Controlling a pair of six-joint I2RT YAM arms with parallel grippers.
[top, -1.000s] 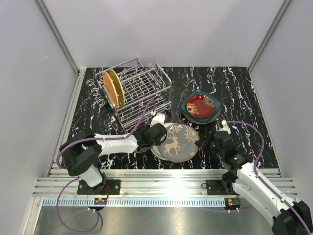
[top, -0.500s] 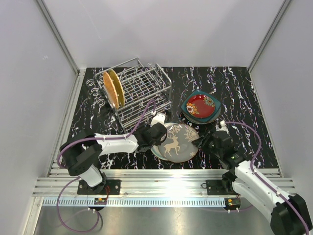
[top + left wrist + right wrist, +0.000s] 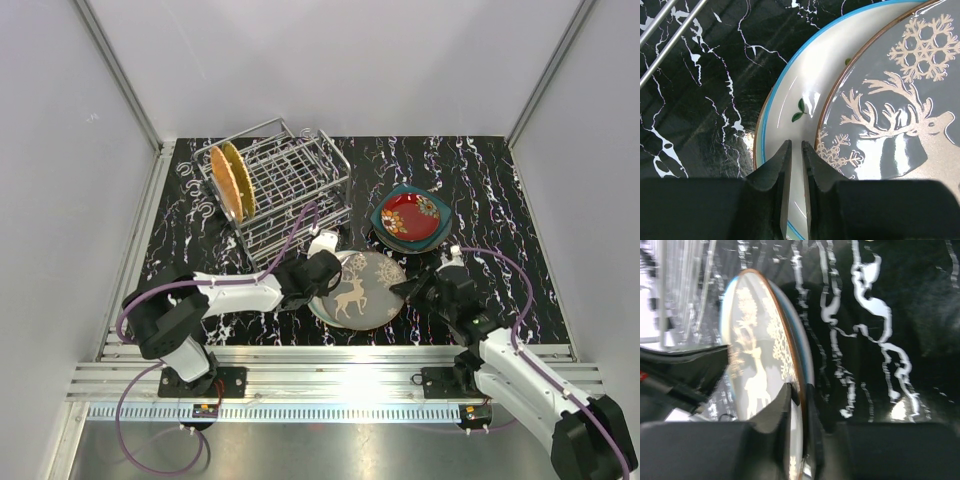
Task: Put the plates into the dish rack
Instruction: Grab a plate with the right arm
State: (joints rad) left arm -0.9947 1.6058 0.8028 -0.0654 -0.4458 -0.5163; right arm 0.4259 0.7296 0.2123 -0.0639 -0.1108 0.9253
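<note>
The grey reindeer plate (image 3: 358, 288) lies on a pale blue-rimmed plate (image 3: 800, 90) at the table's front centre. My right gripper (image 3: 406, 289) is shut on the reindeer plate's right rim; in the right wrist view the brown edge (image 3: 790, 365) runs between the jaws (image 3: 799, 387). My left gripper (image 3: 325, 279) points down at the pale plate's left part, shut to a thin slit (image 3: 795, 144) with nothing in it. The wire dish rack (image 3: 290, 185) stands at the back left with two orange plates (image 3: 230, 183) upright in it.
A red patterned plate (image 3: 411, 214) rests on a dark teal plate (image 3: 386, 222) at the right, just behind my right arm. Grey walls close the table at left, back and right. The rack's near corner is close to my left wrist.
My right gripper slid left onto the reindeer plate's right rim and closed on it. The left arm and the other plates stayed put.
</note>
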